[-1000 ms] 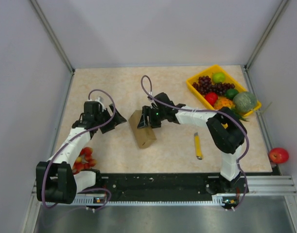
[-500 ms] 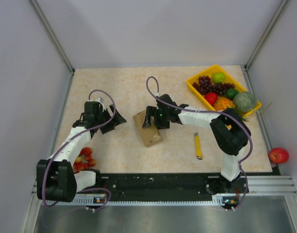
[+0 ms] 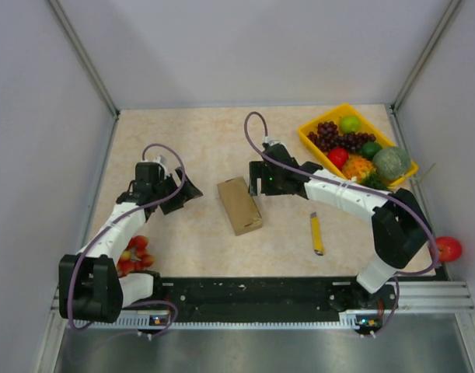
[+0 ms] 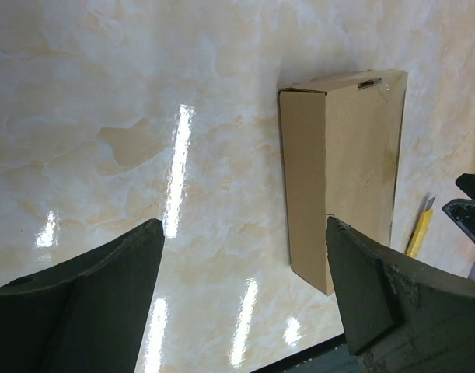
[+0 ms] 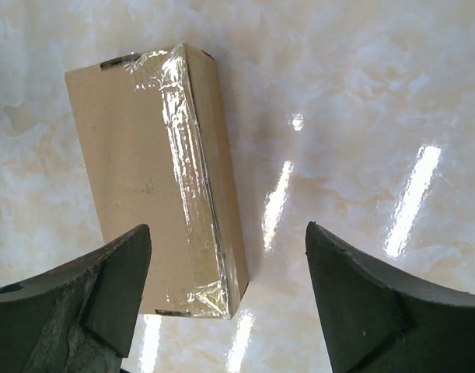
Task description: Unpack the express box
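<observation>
My two arms have white link shells, black joint housings and purple looped cables; my black two-finger left gripper (image 3: 192,189) and right gripper (image 3: 255,180) match.

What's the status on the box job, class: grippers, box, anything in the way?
Left gripper open, empty. Right gripper open, empty, beside the express box. Box flat on table, taped shut. Yellow utility knife lies right of it, clear.

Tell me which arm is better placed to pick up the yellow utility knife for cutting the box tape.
Right. The yellow utility knife lies on the right arm's side, beyond the brown cardboard box from the left gripper; the right gripper is open.
</observation>
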